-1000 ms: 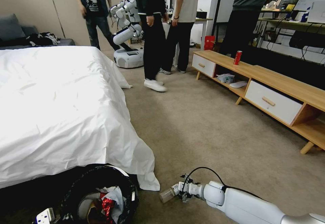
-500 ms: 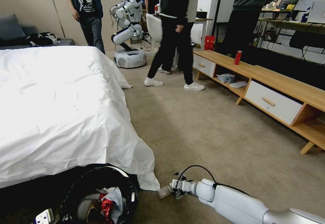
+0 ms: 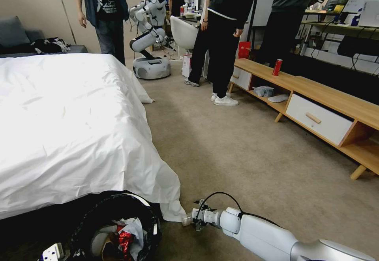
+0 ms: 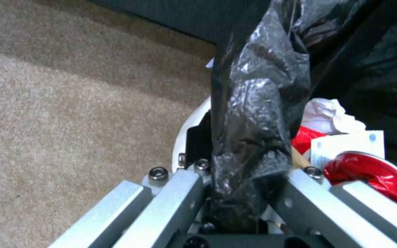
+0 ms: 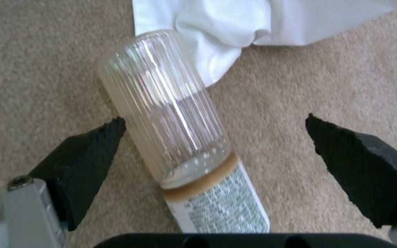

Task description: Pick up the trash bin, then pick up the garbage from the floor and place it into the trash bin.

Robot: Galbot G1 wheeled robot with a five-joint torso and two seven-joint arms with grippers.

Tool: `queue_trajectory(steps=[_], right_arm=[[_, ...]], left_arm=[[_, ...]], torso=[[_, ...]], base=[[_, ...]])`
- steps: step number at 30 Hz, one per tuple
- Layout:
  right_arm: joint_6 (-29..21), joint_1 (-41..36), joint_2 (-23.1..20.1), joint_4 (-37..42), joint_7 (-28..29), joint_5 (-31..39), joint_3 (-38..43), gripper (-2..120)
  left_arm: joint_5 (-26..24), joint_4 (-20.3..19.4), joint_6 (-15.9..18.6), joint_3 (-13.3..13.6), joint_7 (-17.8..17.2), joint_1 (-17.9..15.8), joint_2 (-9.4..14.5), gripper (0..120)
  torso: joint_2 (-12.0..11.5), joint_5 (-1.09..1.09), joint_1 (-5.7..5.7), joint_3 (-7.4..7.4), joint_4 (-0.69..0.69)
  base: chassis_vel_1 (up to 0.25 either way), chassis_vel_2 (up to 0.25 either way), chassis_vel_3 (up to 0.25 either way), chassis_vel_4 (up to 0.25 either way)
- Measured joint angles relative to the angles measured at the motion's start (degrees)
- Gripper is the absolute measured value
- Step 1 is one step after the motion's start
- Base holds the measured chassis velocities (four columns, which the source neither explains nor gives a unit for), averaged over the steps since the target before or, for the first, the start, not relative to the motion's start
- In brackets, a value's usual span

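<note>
A: How far along is it?

B: The left gripper [image 4: 235, 193] is clamping the trash bin [image 3: 152, 213] by its bagged rim, low beside the bed [image 3: 79, 126]; tissues and a crushed red can [image 4: 373, 175] are lying inside.

A: And what is left?

B: The right gripper [image 5: 217, 151] is hanging with jaws spread around a clear bottle [image 5: 171, 124] lying on the carpet [image 3: 244, 150], its end touching the sheet corner, ungrasped.

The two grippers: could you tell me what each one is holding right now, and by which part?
The left gripper clamps the trash bin by its bag-lined rim. The right gripper holds nothing; its open fingers straddle the clear bottle lying on the carpet.
</note>
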Motion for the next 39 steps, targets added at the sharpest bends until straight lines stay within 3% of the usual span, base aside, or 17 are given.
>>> queue_trajectory(steps=[15,17,27,29,32,39], right_arm=[[2.0,-1.4,2.9,-3.8,-0.1,0.2,-0.4,99],[2.2,-2.2,3.1,-4.6,-0.2,0.2,-0.2,92],[3.0,-3.5,2.7,-5.3,-0.2,0.3,0.8,74],[3.1,-3.9,2.6,-5.5,-0.5,0.3,1.0,60],[3.1,-4.2,2.5,-5.6,-0.6,0.3,1.1,50],[3.2,-4.3,1.8,-5.3,-0.5,0.3,1.4,36]], left_arm=[[0.0,-0.1,0.0,-0.2,-0.1,0.5,0.2,1],[0.0,-0.1,0.1,-0.2,-0.2,0.5,0.2,1],[0.0,0.0,0.2,0.1,-0.4,0.3,0.3,1],[0.0,0.1,0.2,0.2,-0.4,0.1,0.3,1],[0.0,0.2,0.2,0.2,-0.4,0.1,0.3,1],[0.0,0.2,0.3,0.4,-0.5,0.0,0.3,1]], torso=[[0.0,0.01,0.0,0.0,0.0],[0.0,0.01,0.0,0.0,-0.01],[0.0,0.01,-0.02,-0.02,0.0],[0.0,0.0,-0.02,-0.02,-0.01],[0.0,0.01,-0.02,-0.02,0.0],[0.0,0.06,-0.01,-0.01,0.05]], base=[[0.0,0.0,0.0,0.0],[0.0,0.0,0.0,0.0],[0.0,0.0,0.0,0.0],[0.0,0.0,0.0,0.0],[0.0,0.0,0.0,0.0],[0.0,0.0,0.0,0.0]])
